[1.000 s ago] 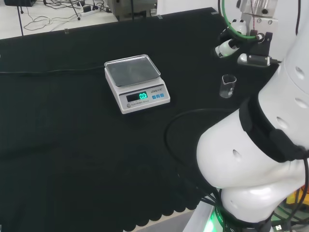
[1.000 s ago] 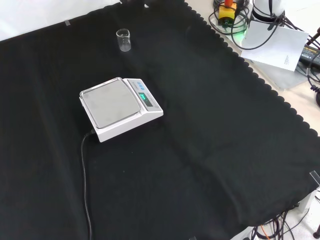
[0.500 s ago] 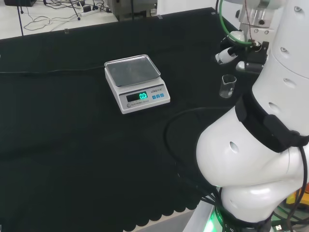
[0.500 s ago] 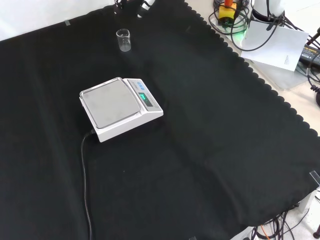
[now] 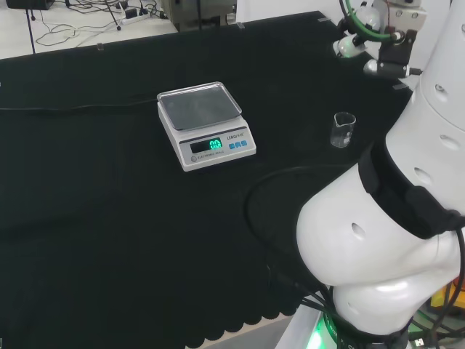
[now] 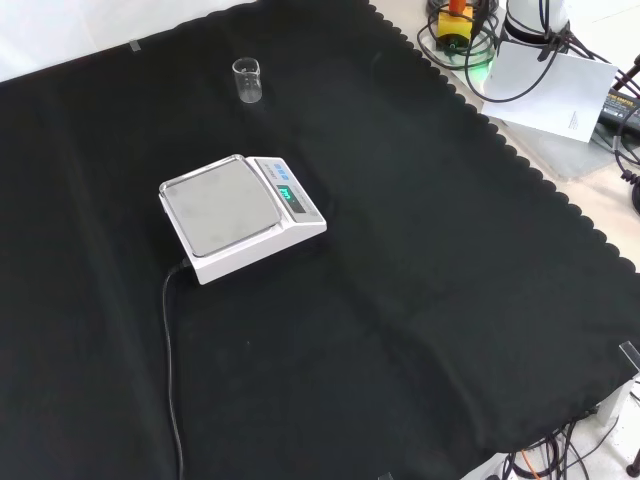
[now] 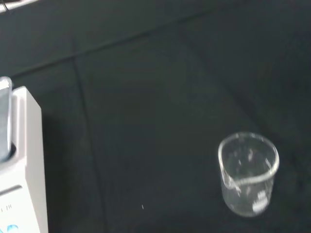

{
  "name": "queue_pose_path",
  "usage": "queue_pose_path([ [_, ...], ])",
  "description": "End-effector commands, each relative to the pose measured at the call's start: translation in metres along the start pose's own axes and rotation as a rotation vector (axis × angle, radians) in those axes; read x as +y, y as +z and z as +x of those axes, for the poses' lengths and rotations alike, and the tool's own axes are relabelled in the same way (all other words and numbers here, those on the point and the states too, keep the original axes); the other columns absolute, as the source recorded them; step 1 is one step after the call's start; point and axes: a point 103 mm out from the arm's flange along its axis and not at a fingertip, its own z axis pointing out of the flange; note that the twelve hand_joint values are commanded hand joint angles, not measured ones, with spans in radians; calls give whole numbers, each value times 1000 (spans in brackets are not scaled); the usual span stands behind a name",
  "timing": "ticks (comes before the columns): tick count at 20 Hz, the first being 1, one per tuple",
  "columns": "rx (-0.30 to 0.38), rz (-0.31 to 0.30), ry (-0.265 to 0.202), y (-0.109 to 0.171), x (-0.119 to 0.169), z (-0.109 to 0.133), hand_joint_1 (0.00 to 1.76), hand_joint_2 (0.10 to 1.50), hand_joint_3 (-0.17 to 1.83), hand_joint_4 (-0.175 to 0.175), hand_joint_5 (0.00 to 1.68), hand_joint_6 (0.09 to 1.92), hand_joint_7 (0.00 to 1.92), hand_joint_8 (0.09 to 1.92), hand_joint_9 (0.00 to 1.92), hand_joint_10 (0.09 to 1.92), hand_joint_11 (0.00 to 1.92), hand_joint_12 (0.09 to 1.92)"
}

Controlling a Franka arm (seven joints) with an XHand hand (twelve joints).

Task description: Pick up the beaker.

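Head view. One clear glass beaker (image 5: 343,129) stands upright on the black cloth (image 5: 109,218), well to the right of one white digital scale (image 5: 205,124) and just left of the arm's white links (image 5: 392,218). Open cloth lies between scale and beaker and all around the beaker's left side. Above the beaker, near the cloth's far edge, part of the hand (image 5: 347,46) shows beside a black bracket and a green cable; it hangs apart from the beaker, and whether its fingers are spread or curled cannot be told. The cloth's scalloped near edge runs along the bottom of the view.

Front view. The same single beaker (image 6: 247,81) stands near the cloth's top edge, beyond the scale (image 6: 238,214) and apart from it. The scale's cable (image 6: 170,370) runs toward the lower edge. A wide stretch of bare cloth (image 6: 430,300) lies to the right, ending in a scalloped border.

Wrist view. The beaker (image 7: 248,173) appears upright and empty, with bare cloth around it. A corner of the scale (image 7: 19,165) stands well apart from it.
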Motion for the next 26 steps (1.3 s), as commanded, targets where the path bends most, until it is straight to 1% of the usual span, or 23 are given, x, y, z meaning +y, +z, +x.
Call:
queue_pose_path([
  [1, 86, 224, 42, 94, 37, -37, 695, 1086, -175, -8, 475, 181, 339, 624, 401, 770, 11, 1485],
  [8, 94, 236, 50, 100, 38, -40, 697, 1087, -175, -10, 477, 188, 335, 630, 401, 772, 16, 1483],
  [17, 113, 263, 62, 119, 42, -45, 699, 1088, -175, -11, 478, 197, 331, 638, 401, 774, 19, 1481],
  [24, 130, 304, 72, 140, 41, -49, 701, 1088, -175, -13, 474, 203, 330, 643, 403, 777, 23, 1480],
  [26, 147, 330, 74, 145, 41, -51, 701, 1087, -175, -13, 471, 204, 330, 644, 403, 778, 24, 1479],
])
